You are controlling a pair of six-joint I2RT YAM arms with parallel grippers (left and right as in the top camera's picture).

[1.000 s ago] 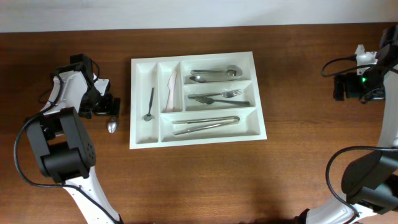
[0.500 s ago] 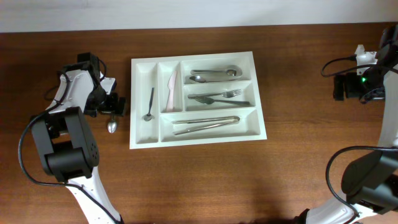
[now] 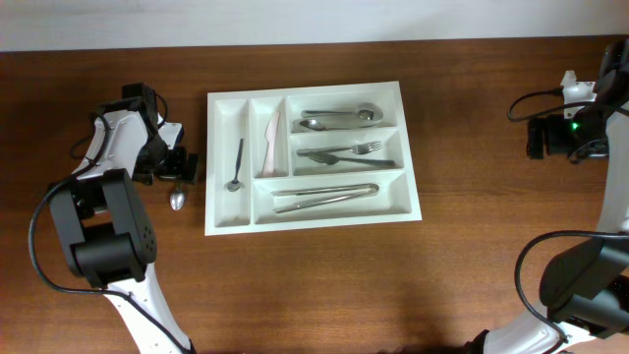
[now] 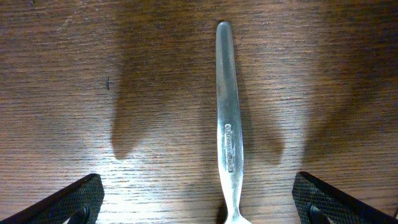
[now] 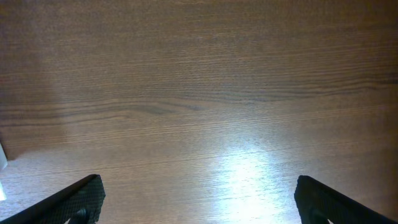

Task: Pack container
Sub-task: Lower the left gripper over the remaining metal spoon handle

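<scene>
Across dark wood table (image 3: 314, 295), logged by size, big to small.

1. Container (image 3: 314, 222). Lay flat at centre, long side L-R. White moulded plastic, rect., raised rim, five compartments: two narrow upright at L, three long horiz. at R. Looked clean, stiff. Already held spoons (image 3: 339, 118) top, forks (image 3: 349, 153) mid, long steel tongs bottom, teaspoon (image 3: 236, 167) in outer narrow slot, pale knife (image 3: 271, 138) in next. Sorted by type, so judged nearly packed.

2. Left gripper (image 3: 175, 167). Hung low just L of container, over handle of loose spoon (image 3: 177, 200). Spread wide at jaws, held nothing. Straddled handle in wrist view, prob. lined up for pickup.

3. Right gripper (image 3: 545, 138). Sat well apart at far R over bare wood. Spread wide too, empty. Prob. kept clear of pickup.

4. Loose spoon. Lay on wood just beside container's L wall, not touching, bowl toward near edge. Steel, slim handle w/ stamped mark, unreadable. Judged last pc to go in.
</scene>
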